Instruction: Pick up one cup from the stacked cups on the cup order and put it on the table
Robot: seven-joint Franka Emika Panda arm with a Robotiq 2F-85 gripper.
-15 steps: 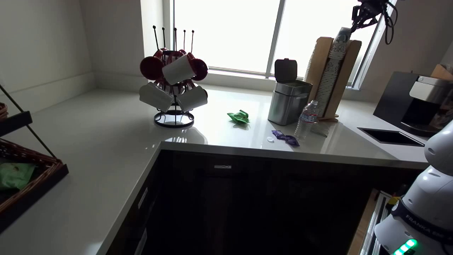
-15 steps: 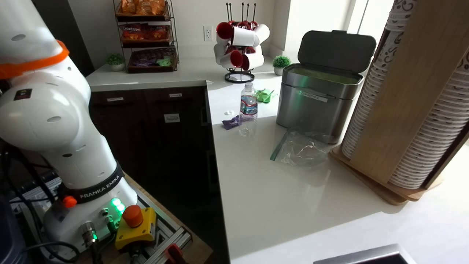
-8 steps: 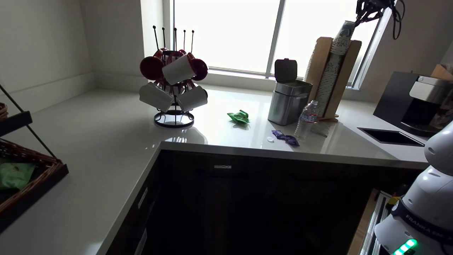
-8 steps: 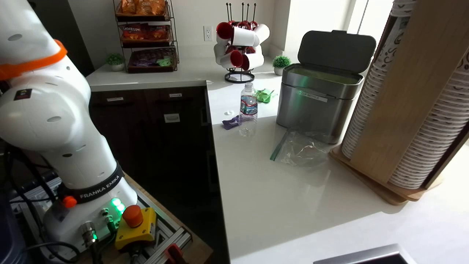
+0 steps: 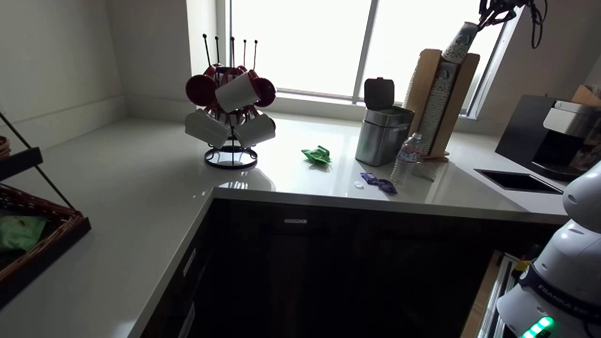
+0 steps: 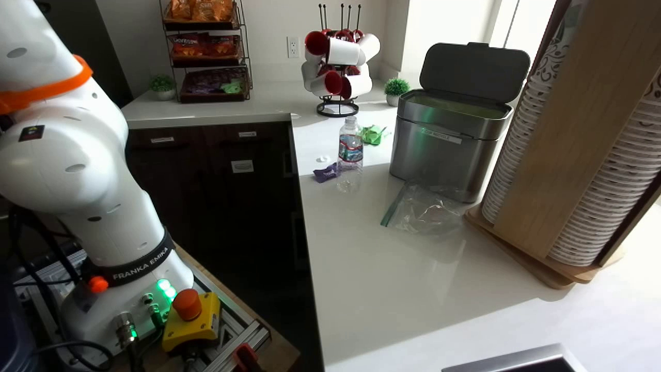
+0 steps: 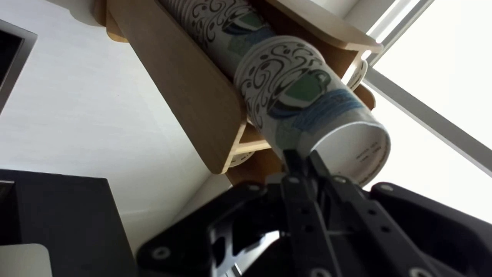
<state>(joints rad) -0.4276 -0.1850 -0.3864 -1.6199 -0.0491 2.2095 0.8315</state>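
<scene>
Glossy pale counter (image 5: 141, 164) below bright window (image 5: 300, 42)

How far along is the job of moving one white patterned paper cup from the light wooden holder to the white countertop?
Done: the black two-finger gripper looks shut on the base edge of the upturned cup. In hand: the lift-out; the cup is at the top of the holder, its rim perhaps not clear. Left: setting it on the countertop below, not yet reached.
</scene>
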